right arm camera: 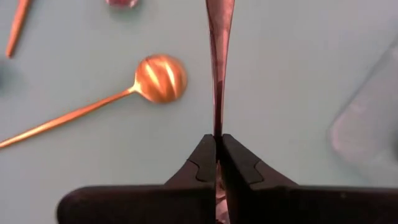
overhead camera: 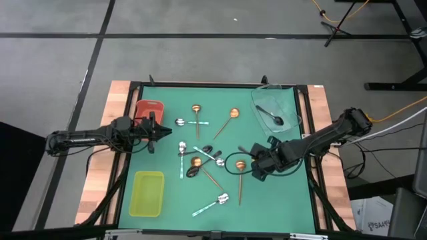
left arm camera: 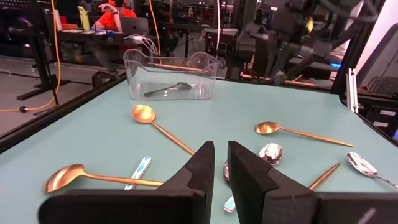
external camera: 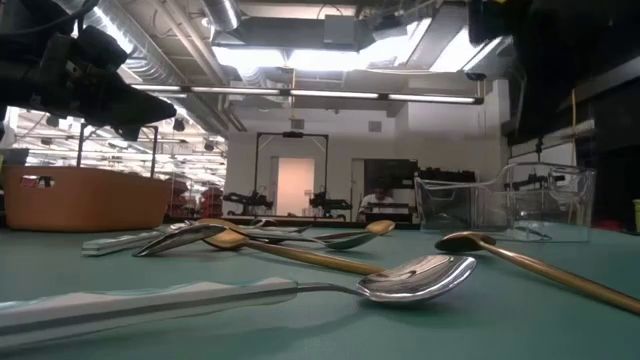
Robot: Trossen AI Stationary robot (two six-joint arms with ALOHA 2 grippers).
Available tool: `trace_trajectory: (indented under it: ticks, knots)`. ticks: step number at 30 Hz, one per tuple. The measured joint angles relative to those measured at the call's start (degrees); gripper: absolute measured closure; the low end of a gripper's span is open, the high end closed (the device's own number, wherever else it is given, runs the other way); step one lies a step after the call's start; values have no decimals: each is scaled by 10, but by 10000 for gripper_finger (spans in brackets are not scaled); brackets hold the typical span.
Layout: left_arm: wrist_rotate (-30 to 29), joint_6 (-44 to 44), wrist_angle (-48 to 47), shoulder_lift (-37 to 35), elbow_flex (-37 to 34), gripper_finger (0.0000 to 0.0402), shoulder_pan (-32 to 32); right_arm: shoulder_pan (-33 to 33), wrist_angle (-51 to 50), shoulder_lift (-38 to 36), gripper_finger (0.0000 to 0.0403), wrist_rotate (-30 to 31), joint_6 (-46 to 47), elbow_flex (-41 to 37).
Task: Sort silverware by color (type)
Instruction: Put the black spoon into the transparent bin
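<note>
One spoon (right arm camera: 219,56) is pinched by its thin handle in my right gripper (right arm camera: 218,146), near the table's right edge (handle grip keeps the bowl clear). Left gripper (left arm camera: 219,163) hovers near the red tray (overhead camera: 148,109), fingers barely apart, empty.

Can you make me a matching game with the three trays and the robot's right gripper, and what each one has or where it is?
1 red tray
2 yellow-green tray
3 clear tray
4 right gripper

a holds a black spoon
b pinches a thin spoon handle
c beside the left gripper
d lower left in the high view

Pairs: 1-c, 2-d, 3-a, 4-b
</note>
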Motion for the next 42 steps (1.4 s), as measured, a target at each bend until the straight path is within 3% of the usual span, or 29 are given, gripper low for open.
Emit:
trace_trajectory:
  ticks: [12, 23, 32, 42]
  knots:
    - [0, 0, 0, 0, 0, 363, 0, 0, -149, 0, 401, 66, -72, 176]
    - [0, 0, 0, 0, 0, 363, 0, 0, -291, -1, 402, 120, -75, 300]
    - [0, 0, -1, 0, 0, 363, 0, -18, -294, -41, 402, 130, -92, 305]
    - [0, 0, 0, 0, 0, 363, 0, -134, -294, -100, 403, 124, -179, 305]
